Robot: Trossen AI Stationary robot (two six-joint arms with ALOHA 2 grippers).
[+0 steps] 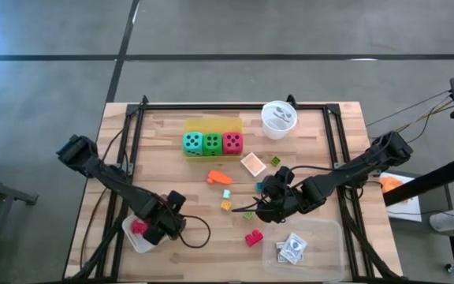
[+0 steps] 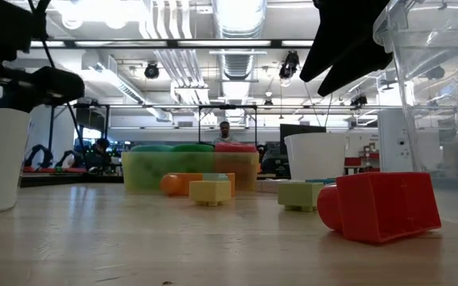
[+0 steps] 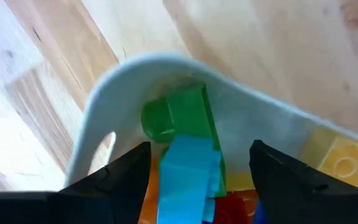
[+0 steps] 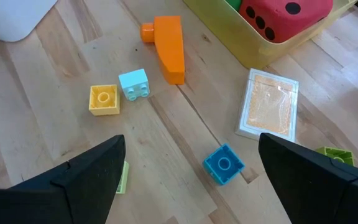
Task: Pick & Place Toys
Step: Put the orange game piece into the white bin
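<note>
My left gripper [image 3: 197,180] points down, open, over the white tray [image 3: 104,93] at the table's near left. A light blue block [image 3: 188,168] lies between its fingers with a gap on each side. It rests on a green block [image 3: 185,115] among yellow [image 3: 337,158] and red blocks [image 3: 238,205]. My right gripper [image 4: 191,186] hangs open, slanting down, above a blue block [image 4: 224,165] on the table's middle. Near it lie an orange block [image 4: 166,46], a yellow block [image 4: 103,99], a pale blue block [image 4: 134,84] and a card [image 4: 269,102].
Three dice [image 1: 211,143] sit in a yellow tray [image 1: 211,125] at the far middle, beside a white cup [image 1: 278,118]. A red block [image 1: 254,237] lies near the front. A clear tray [image 1: 321,252] with cards stands at the near right. Dark frame rails run along both sides.
</note>
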